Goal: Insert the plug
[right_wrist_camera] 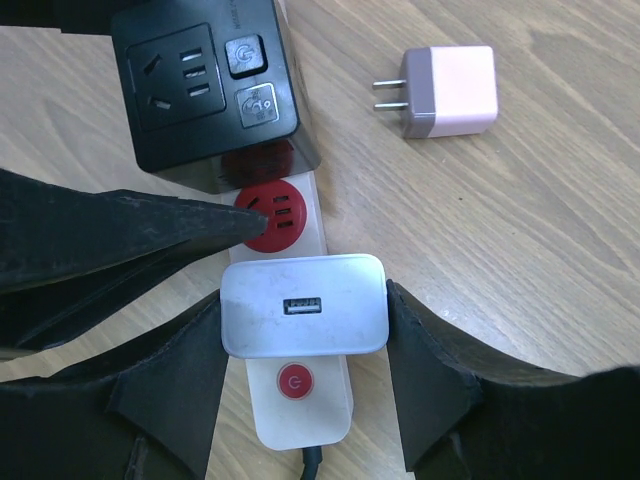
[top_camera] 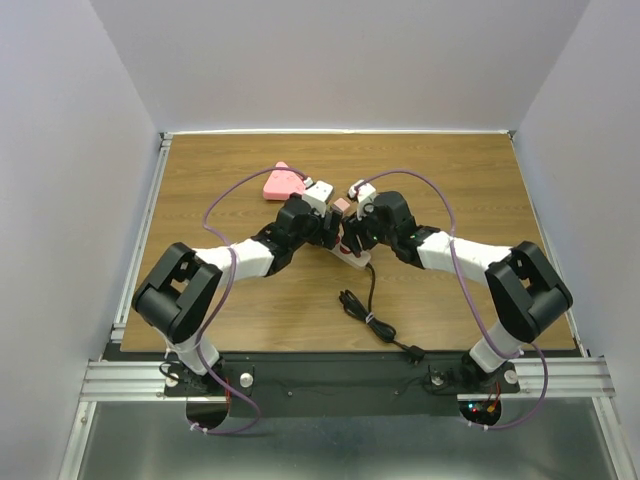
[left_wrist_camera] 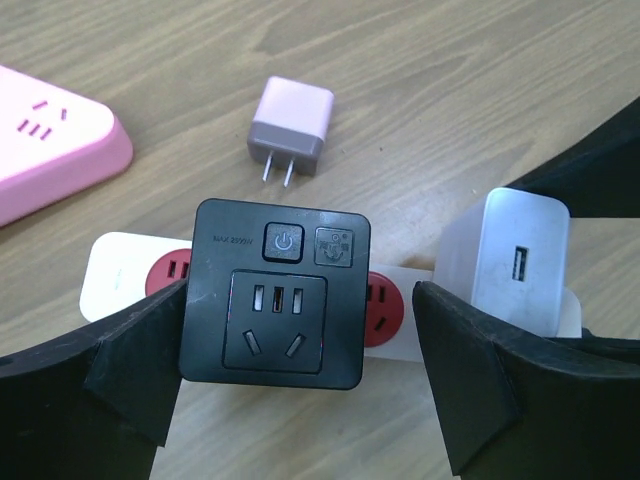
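Observation:
A white power strip (right_wrist_camera: 300, 415) with red sockets lies on the wooden table, also in the top view (top_camera: 356, 257). A black socket adapter (left_wrist_camera: 280, 295) sits on it near the middle. My left gripper (left_wrist_camera: 300, 345) straddles the adapter with its jaws open; a gap shows on the right side. My right gripper (right_wrist_camera: 303, 340) is shut on a white USB charger (right_wrist_camera: 303, 305), holding it over the strip just above the red power button. Between adapter and charger, one red socket (right_wrist_camera: 272, 218) is bare. A small pink plug (right_wrist_camera: 450, 90) lies loose on the table, prongs sideways.
A pink power strip (top_camera: 283, 181) lies at the back left of the arms. The white strip's black cable (top_camera: 370, 315) coils toward the table's near edge. White walls enclose the table on three sides.

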Controlling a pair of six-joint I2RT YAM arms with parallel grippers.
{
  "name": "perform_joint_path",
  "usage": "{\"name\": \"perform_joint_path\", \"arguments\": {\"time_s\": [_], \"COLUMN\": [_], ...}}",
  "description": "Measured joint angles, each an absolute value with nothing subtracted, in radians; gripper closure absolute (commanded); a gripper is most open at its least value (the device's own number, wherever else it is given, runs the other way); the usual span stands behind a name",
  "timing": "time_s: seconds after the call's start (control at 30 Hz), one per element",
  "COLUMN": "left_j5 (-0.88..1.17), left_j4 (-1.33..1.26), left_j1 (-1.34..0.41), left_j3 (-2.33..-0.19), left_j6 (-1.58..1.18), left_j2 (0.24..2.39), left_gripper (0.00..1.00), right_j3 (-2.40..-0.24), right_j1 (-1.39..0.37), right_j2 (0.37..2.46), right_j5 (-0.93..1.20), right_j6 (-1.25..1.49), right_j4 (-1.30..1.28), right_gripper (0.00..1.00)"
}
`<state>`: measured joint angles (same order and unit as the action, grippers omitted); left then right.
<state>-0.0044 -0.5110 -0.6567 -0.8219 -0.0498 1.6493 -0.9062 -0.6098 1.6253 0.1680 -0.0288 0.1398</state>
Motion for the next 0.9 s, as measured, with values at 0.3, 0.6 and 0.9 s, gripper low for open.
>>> {"name": "perform_joint_path", "arguments": {"time_s": [0.3, 0.6, 0.9], "left_j5": [-0.006, -0.008, 0.052], "left_j4": [-0.368, -0.241, -0.180], "left_j1": [-0.673, -0.667, -0.550], "left_j3": [-0.822, -0.827, -0.847], "left_j6": [-0.091, -0.148, -0.223], "left_j2": [1.576, 1.505, 1.467], "left_gripper": [0.01, 0.01, 0.01], "right_j3": [-0.900, -0.877, -0.851], "right_j1": [-0.618, -0.630, -0.628], "right_j2": [1.604, 1.571, 1.534], "right_j5": [0.175, 0.128, 0.081], "right_j6": [-0.018, 0.030, 0.088], "right_j4": [0.103, 0.077, 0.053], "right_gripper": [1.00, 1.00, 1.00]}}
